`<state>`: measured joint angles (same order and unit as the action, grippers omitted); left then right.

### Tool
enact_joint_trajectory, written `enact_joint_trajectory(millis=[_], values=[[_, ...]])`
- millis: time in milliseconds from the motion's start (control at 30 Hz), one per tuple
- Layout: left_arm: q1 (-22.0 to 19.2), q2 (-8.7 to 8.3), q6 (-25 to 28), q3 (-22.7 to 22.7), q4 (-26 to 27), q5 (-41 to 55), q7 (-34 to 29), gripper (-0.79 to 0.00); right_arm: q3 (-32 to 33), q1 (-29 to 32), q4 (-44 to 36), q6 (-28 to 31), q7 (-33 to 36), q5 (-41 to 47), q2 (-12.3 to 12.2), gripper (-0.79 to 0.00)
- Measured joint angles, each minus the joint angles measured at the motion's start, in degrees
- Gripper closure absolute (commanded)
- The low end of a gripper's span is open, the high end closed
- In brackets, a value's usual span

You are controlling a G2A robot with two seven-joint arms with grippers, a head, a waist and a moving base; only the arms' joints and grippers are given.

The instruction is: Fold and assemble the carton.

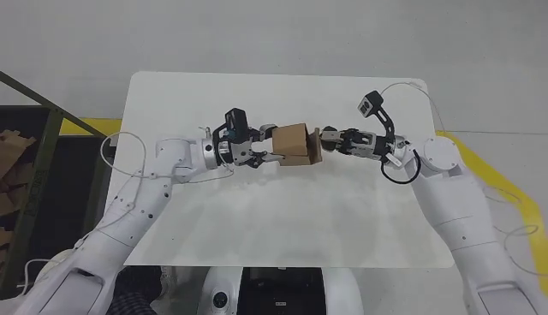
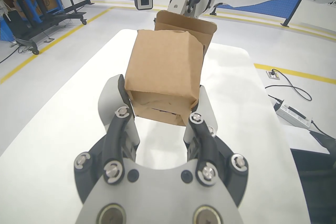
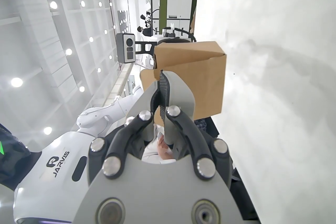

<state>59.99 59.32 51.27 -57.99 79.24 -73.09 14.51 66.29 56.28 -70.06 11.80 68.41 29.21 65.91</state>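
Closest to us, our left hand (image 2: 161, 95) is clamping the carton (image 2: 164, 64) at its closed end. Its fingers are spreading about as wide as the box and pressing on both side walls. We are gripping there, we judge, to brace the box while its far end is being worked.

From above, the carton is sitting over the middle of the bench (image 1: 257, 229), with the left hand at its 9 o'clock and our right hand (image 1: 320, 139) at its 3 o'clock. The right hand is pressing its closed fingertips against the open end flap (image 2: 183, 24), probably so that it can be folded shut. The box is being held well above the bench.
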Motion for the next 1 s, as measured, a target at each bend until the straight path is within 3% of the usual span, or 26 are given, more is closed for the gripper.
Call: enact_joint_trajectory(millis=[300, 433, 1000], values=[[-0.87, 0.44, -0.68, 0.6, -1.83, -1.33, 0.79, -0.256, -1.19, 0.07, -0.08, 0.52, 0.07, -0.69, 0.13, -0.077], [-1.09, 0.58, -0.27, 0.73, -2.22, -1.1, 0.85, -0.252, -1.59, -0.15, 0.07, 0.64, -0.3, -1.89, 0.13, -0.139], [-1.04, 0.86, 1.9, -0.1, -2.81, 2.6, 0.31, -0.249, 1.35, 0.76, -0.26, 3.15, -4.84, -4.42, -0.67, -0.123]])
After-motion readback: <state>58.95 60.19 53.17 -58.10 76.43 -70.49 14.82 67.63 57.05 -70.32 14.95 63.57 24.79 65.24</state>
